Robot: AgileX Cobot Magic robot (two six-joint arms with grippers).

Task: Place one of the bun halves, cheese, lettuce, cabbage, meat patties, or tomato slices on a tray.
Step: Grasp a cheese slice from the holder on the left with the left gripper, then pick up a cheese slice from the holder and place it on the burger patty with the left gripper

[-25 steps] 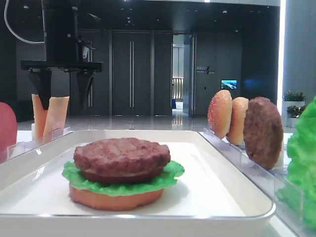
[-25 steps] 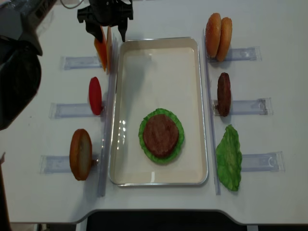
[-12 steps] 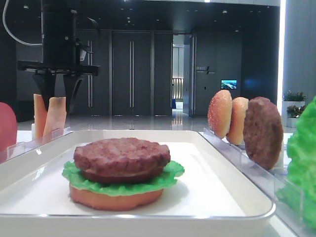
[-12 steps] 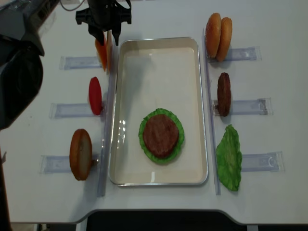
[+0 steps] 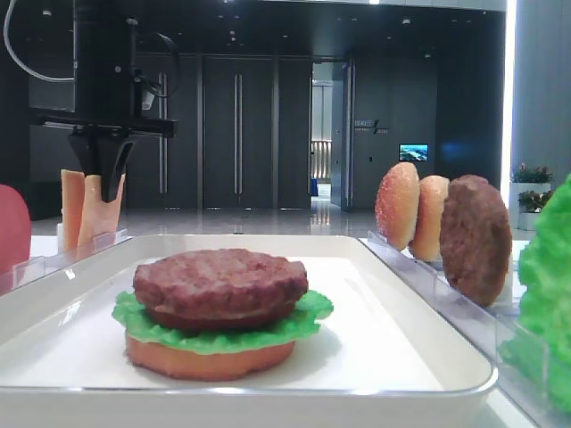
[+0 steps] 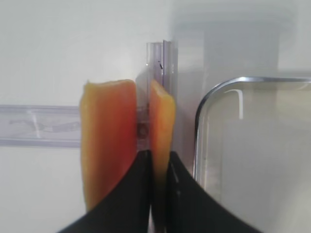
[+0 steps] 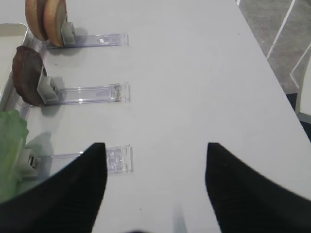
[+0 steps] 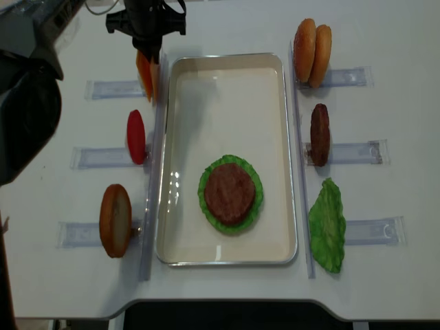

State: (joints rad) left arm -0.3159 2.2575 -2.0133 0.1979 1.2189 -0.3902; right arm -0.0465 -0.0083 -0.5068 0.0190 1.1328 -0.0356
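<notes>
Two pale orange cheese slices stand on edge in a clear holder left of the tray's far corner. My left gripper [image 6: 159, 194] is shut on the cheese [image 6: 161, 121] slice nearer the tray, one finger on each face. The other slice [image 6: 109, 145] stands free beside it. From above, the left gripper [image 8: 150, 58] hangs over the cheese [image 8: 144, 79]. The white tray [image 8: 227, 103] holds a meat patty [image 8: 230, 190] on lettuce [image 8: 205, 206] on a bun half [image 5: 210, 357]. My right gripper [image 7: 154, 145] is open over bare table, holding nothing.
Left of the tray stand a tomato slice [image 8: 136, 136] and a bun half [image 8: 115, 220] in clear holders. On the right are two bun halves [image 8: 312, 51], a meat patty [image 8: 320, 134] and lettuce [image 8: 327, 225]. Long acrylic strips run along both tray sides.
The left gripper's jaws went from wide open around the cheese slices to shut on the slice nearer the tray, shifting slightly left. Nothing else moved.
</notes>
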